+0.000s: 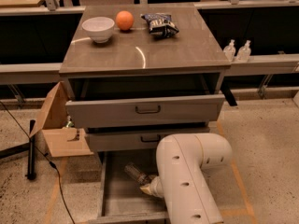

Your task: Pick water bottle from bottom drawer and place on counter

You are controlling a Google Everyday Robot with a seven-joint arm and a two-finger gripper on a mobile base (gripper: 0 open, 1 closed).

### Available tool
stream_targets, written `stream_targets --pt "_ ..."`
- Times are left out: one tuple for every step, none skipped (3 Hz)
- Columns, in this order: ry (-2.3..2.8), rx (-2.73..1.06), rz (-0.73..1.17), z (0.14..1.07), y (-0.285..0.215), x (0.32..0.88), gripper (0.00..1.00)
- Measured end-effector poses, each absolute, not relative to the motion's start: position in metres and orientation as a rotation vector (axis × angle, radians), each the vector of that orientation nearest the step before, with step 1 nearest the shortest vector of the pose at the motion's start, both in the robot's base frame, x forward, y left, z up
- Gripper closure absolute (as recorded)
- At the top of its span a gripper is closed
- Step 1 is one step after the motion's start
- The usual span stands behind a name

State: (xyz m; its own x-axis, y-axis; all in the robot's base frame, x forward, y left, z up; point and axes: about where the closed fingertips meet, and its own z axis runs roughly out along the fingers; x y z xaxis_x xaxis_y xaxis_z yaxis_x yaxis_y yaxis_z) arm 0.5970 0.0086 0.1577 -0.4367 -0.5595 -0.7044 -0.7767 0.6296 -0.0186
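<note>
The bottom drawer is pulled open at the foot of the grey cabinet. The water bottle lies inside it, clear and ribbed, tilted with one end toward the back left. My white arm reaches down into the drawer from the right. My gripper is at the near end of the bottle, mostly hidden by the arm. The counter is the glossy grey-brown top above.
On the counter stand a white bowl, an orange and a dark snack bag. The two upper drawers stick out above the bottom one. A cardboard box stands at the left. Two pump bottles sit on a ledge at the right.
</note>
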Motion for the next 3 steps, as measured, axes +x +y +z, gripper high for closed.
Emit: stream_targets --pt "2.161 -1.107 0.357 0.196 -0.013 0.574 1.0" --pt "2.157 -1.188 0.335 0.235 -0.03 0.549 1.0" --pt "2.095 -1.26 0.314 0.298 -0.036 0.534 1.0"
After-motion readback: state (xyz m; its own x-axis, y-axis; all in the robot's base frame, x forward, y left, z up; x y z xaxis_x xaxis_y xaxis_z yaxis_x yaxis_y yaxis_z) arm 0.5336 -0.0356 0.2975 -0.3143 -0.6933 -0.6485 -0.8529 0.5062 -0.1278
